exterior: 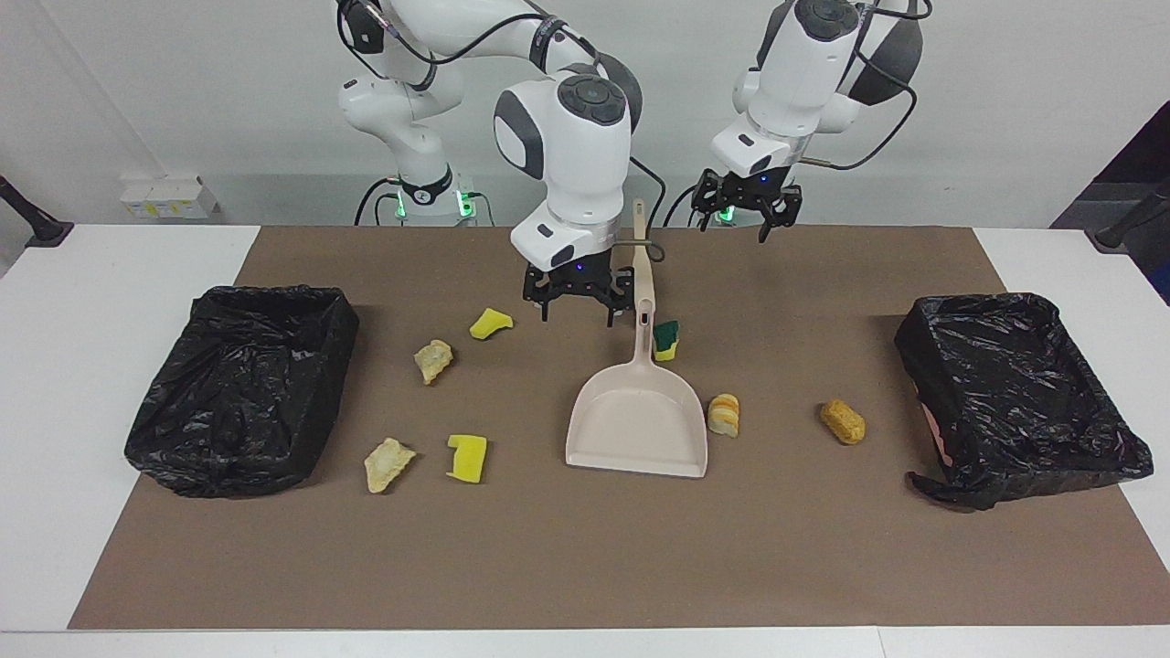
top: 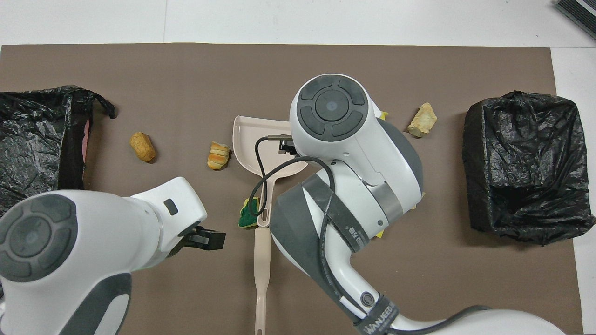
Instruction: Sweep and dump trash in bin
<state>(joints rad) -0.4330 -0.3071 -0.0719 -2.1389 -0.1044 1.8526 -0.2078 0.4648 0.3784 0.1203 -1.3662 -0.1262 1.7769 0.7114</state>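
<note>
- Fingers of the right gripper (exterior: 578, 294) are standing spread and holding nothing, hanging high over the brown mat (exterior: 585, 548) just beside the dustpan's handle (exterior: 642, 274), toward the right arm's end of it.
- Fingers of the left gripper (exterior: 748, 203) are likewise spread and empty, hovering over the mat's edge nearest the robots, toward the left arm's end from the handle.
- Trash is lying scattered on the mat, seven pieces in all.
- Toward the right arm's end are lying a yellow sponge piece (exterior: 490, 323), a tan chunk (exterior: 433, 360), a second tan chunk (exterior: 388, 463) and a yellow sponge block (exterior: 468, 457), the last two farther from the robots.
- A green-and-yellow sponge (exterior: 666, 340) is resting against the handle where it joins the pan.
- A striped bread lump (exterior: 724, 414) is sitting just beside the dustpan (exterior: 638, 425), and an orange-brown lump (exterior: 842, 421) is lying between that and the bin at the left arm's end.
- Two bins lined with black bags are sitting at the table's ends: one (exterior: 239, 388) at the right arm's end, one (exterior: 1019, 393) at the left arm's.
</note>
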